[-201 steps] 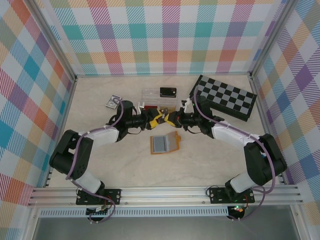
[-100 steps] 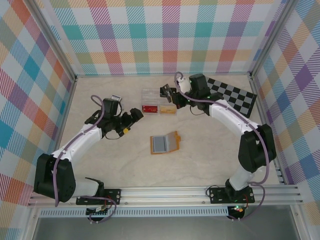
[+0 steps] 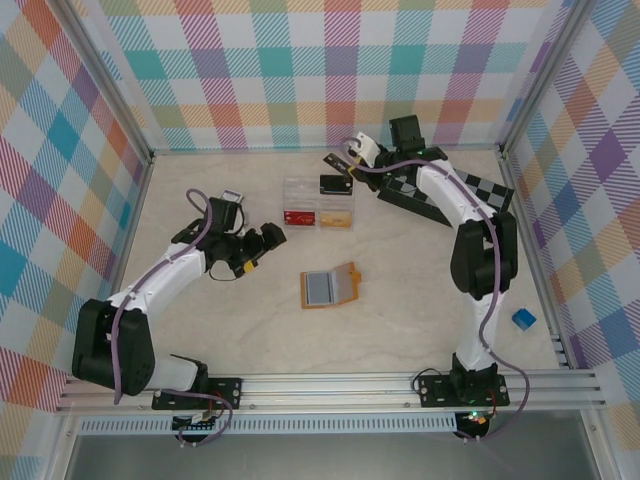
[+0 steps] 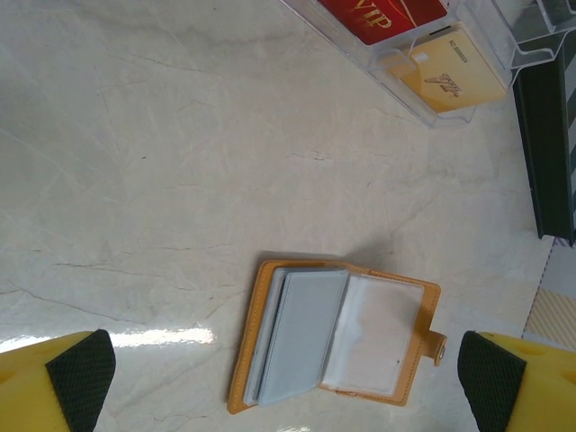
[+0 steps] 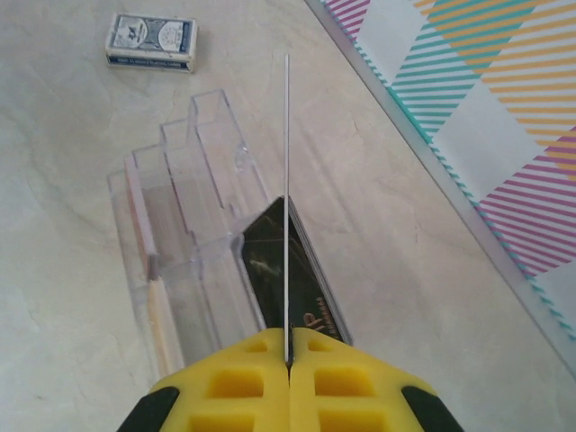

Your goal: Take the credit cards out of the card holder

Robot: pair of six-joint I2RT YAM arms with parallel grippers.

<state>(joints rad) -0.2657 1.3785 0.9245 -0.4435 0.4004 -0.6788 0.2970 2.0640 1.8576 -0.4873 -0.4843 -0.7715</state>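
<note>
The orange-tan card holder (image 3: 330, 287) lies open on the table, grey-blue inner panels up; in the left wrist view the card holder (image 4: 333, 333) shows a clear sleeve on its right half. My left gripper (image 3: 262, 250) hovers to its left, open, with nothing between the fingers (image 4: 81, 378). My right gripper (image 3: 342, 168) is at the back of the table, shut on a thin card (image 5: 286, 180) seen edge-on. It is above a black card (image 5: 288, 270) that lies at the clear plastic box (image 3: 318, 205).
The clear box (image 4: 405, 54) holds a red card (image 4: 387, 13) and a yellow card (image 4: 454, 72). A chessboard (image 3: 440, 190) lies at the back right, a card deck (image 3: 232, 198) at the back left, a small blue item (image 3: 523, 319) near the right wall.
Both grippers left the spot above the card holder. The right one went to the back with the thin card; the left one drew away leftward and opened.
</note>
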